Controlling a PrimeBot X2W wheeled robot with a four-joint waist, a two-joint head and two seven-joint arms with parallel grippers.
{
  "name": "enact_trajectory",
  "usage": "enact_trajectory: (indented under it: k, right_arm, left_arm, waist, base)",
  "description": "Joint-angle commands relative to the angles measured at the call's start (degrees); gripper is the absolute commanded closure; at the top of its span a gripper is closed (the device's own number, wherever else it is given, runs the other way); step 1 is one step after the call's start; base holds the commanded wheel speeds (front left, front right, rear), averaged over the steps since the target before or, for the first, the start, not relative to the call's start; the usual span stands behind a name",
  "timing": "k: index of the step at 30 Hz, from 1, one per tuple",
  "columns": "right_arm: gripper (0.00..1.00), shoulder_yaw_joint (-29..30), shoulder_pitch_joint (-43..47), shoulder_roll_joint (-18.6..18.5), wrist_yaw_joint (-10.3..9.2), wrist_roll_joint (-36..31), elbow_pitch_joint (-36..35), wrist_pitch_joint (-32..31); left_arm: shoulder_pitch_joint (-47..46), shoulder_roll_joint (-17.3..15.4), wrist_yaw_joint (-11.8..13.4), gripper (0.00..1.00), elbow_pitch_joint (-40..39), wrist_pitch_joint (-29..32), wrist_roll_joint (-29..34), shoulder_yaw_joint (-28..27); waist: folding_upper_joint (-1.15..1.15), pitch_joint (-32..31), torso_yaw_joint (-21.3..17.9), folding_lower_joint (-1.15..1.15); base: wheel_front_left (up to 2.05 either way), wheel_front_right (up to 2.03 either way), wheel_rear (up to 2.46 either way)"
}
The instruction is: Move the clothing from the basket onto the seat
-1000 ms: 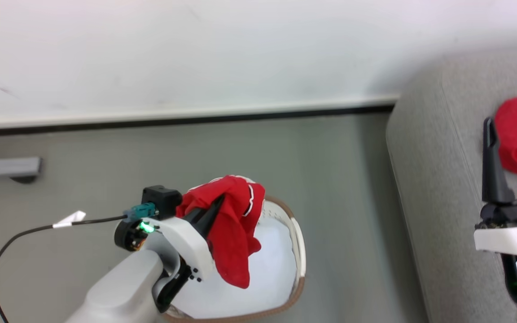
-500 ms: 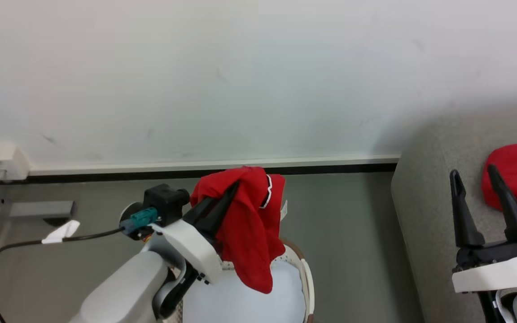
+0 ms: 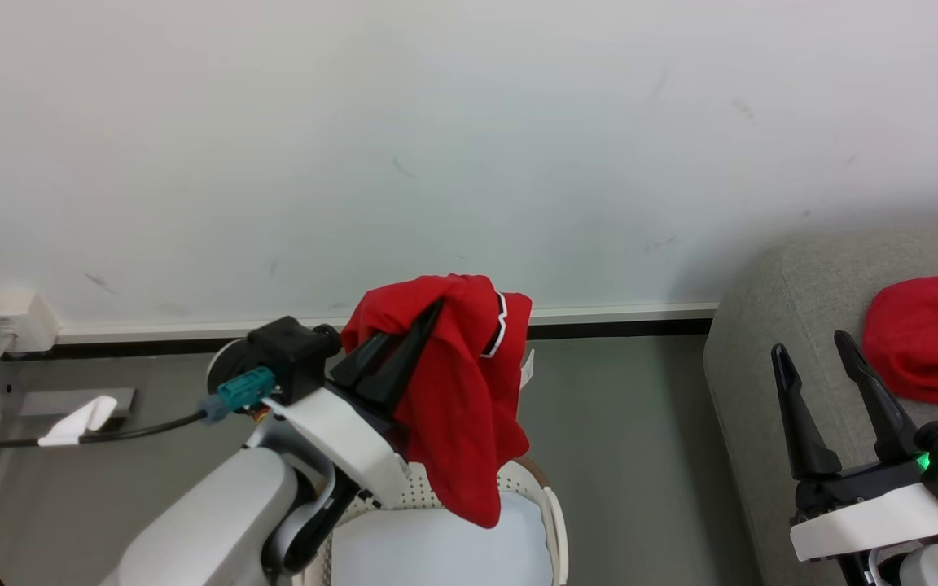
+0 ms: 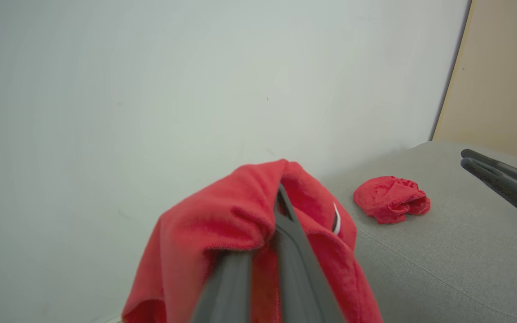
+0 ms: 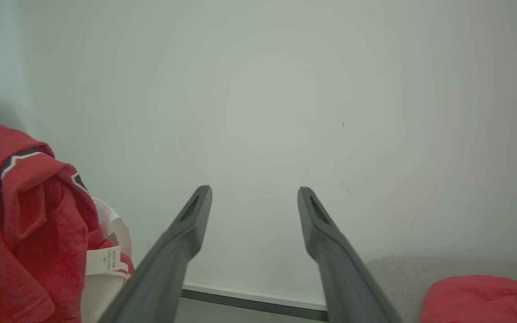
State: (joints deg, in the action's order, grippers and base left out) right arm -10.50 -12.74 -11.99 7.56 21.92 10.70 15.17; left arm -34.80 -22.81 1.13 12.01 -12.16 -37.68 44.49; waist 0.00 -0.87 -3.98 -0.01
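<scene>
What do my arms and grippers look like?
Left gripper and right gripper each have two long dark fingers on a white wrist housing. The left forearm is pale grey; its wrist carries a black block, a teal plug and a black cable with a white tag. A green light glows on the right wrist.

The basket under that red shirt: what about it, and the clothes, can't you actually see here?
Basket: the head view's bottom edge cuts it off; the left arm and hanging red jersey cover more, so any leftover clothing is hidden.
Its lettering: lost in folds around the left gripper.
Its label: print too small, right wrist view.
Plain red garment on the seat: cut by head view's right edge.
</scene>
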Motion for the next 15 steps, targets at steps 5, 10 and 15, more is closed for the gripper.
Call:
enact_trajectory:
  k: [5,10,15]
  right_arm:
    - [0.00,-1.98,-0.59,-0.68,-0.14,0.86,0.46,-0.05]
    - [0.00,-6.03,-1.40,-1.71,-0.14,1.55,0.79,-0.05]
    - [0.00,-14.23,-3.49,-3.30,-0.14,3.23,1.75,-0.05]
  left_arm:
    - [1.16,-0.99,1.00,1.00,-2.69,0.81,-0.52,-0.01]
    - [1.25,-0.86,1.18,1.00,-3.22,0.98,-0.62,0.33]
    - [1.11,-0.38,0.90,1.00,-3.51,1.13,-0.58,1.08]
  waist:
    - [0.00,0.43,0.44,0.01]
    - [0.00,0.72,0.89,0.01]
    - [0.00,0.98,1.48,0.01]
  base:
    - [0.00,0.00,0.00]
    - [0.00,0.00,0.00]
    - [0.00,0.00,0.00]
